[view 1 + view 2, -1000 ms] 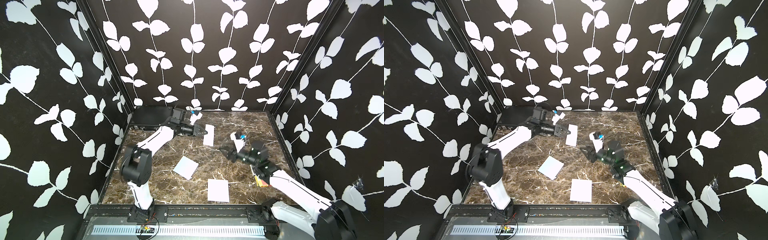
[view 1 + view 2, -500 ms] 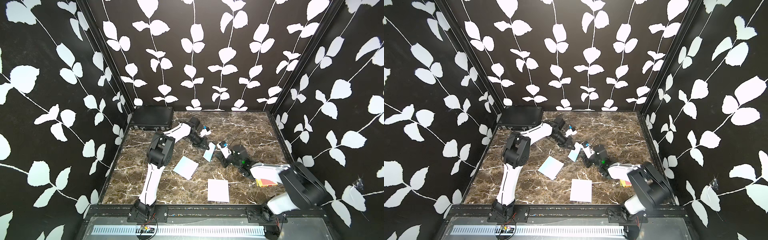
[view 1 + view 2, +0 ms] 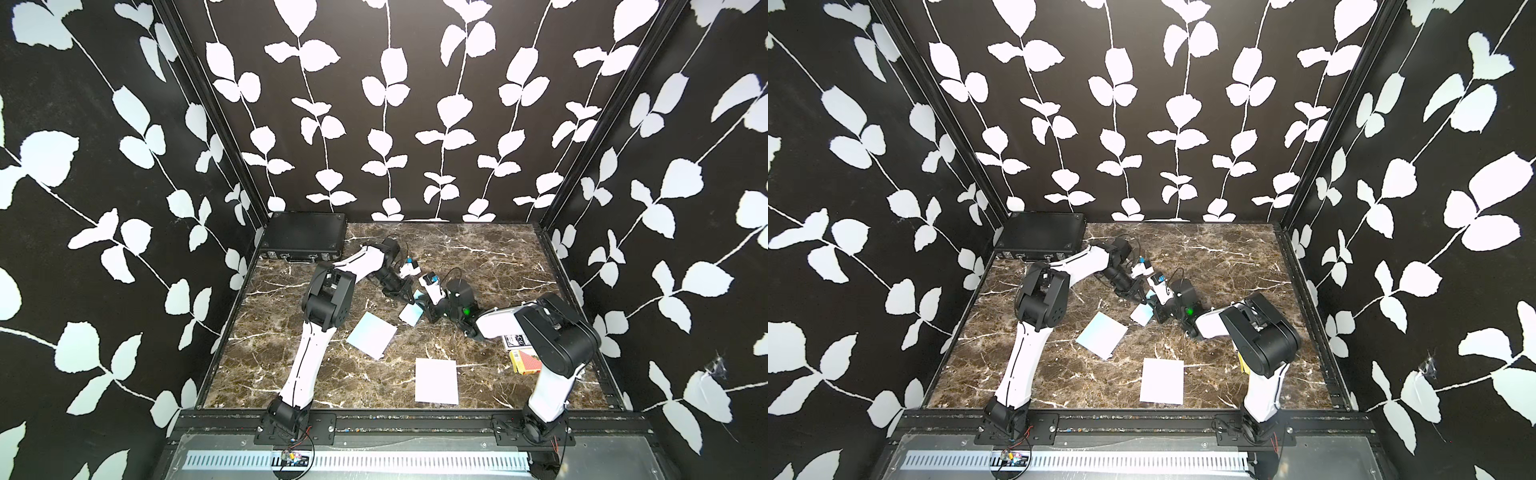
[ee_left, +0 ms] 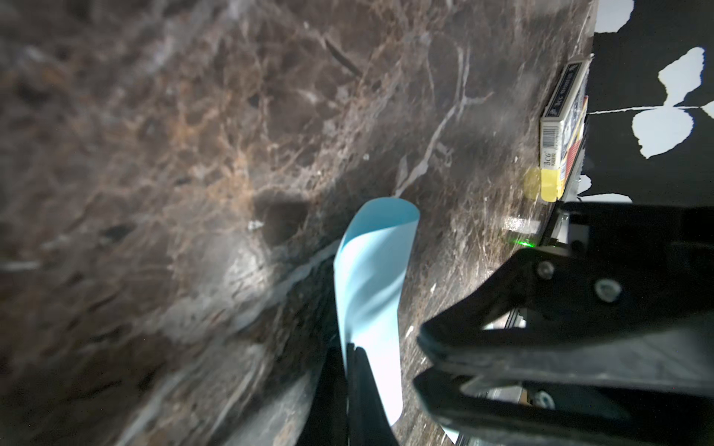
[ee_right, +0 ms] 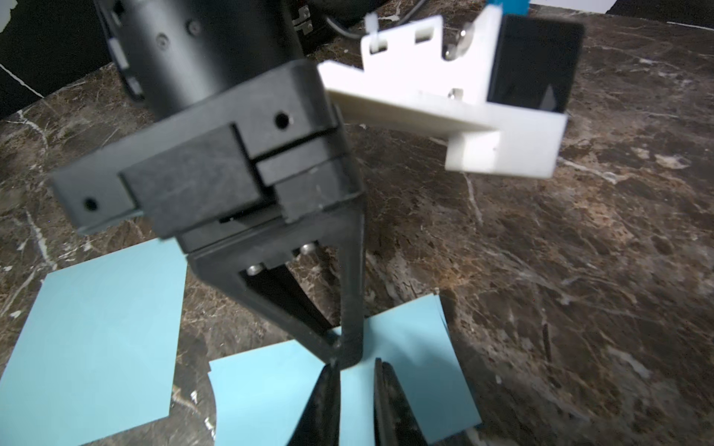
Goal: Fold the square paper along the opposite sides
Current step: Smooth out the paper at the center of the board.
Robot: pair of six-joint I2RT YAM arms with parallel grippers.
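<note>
Our left pincer (image 4: pixel 349 349) is clamped on one edge of the small blue paper (image 4: pixel 373 278), which curls away from it above the marble (image 4: pixel 193 154), its bend rounded and unpressed; so thin a hold may slip or tear. Just beside it our right pincer (image 5: pixel 355 367) stands narrowly agape over the same sheet: closing off-line could skew the fold, and a drag could nudge the larger blue sheet (image 5: pixel 96 340) beyond.

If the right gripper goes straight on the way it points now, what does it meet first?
Probably the bent blue paper at its jaws, then the left gripper pinching it; depth is unclear.
</note>
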